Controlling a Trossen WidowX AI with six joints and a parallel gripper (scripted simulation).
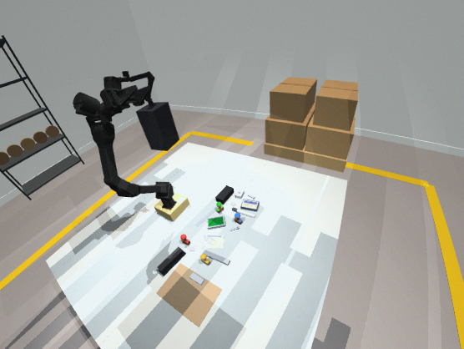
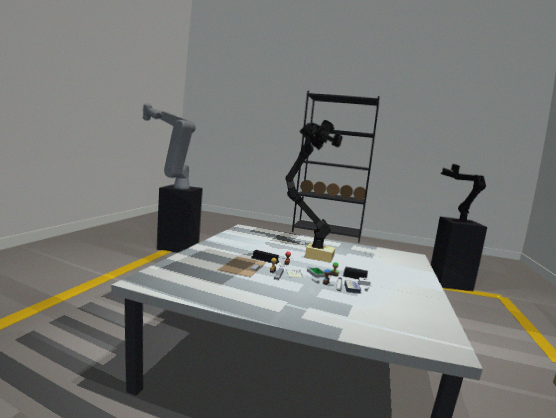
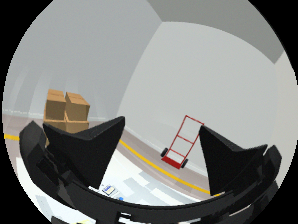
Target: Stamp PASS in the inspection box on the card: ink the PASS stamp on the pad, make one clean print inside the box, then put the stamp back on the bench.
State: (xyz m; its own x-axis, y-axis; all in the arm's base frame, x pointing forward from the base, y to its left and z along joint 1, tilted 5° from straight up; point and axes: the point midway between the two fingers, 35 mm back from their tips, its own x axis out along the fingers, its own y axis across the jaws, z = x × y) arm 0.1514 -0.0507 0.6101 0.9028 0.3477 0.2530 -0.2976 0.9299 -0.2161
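My gripper (image 3: 164,125) is open and empty, raised high above the table, its fingers wide apart in the wrist view. Four small knobbed stamps stand on the table: red (image 1: 184,239) (image 2: 288,257), green (image 1: 219,206) (image 2: 335,268), blue (image 1: 238,217) (image 2: 327,276) and yellow (image 1: 204,259) (image 2: 273,264). Their lettering is too small to read. A green pad (image 1: 216,222) (image 2: 316,271) lies in a pale case between the green and blue stamps. A pale card (image 1: 217,242) (image 2: 294,274) with faint marks lies between the red and yellow stamps; its box cannot be made out.
Black blocks (image 1: 171,261) (image 1: 224,194) lie near the red and green stamps. A brown sheet (image 1: 184,291) carries a small grey piece. A grey bar (image 1: 219,257) is beside the yellow stamp. A blue-and-white case (image 1: 249,204) lies beyond the blue stamp. The arm stands on a yellow block (image 1: 179,210).
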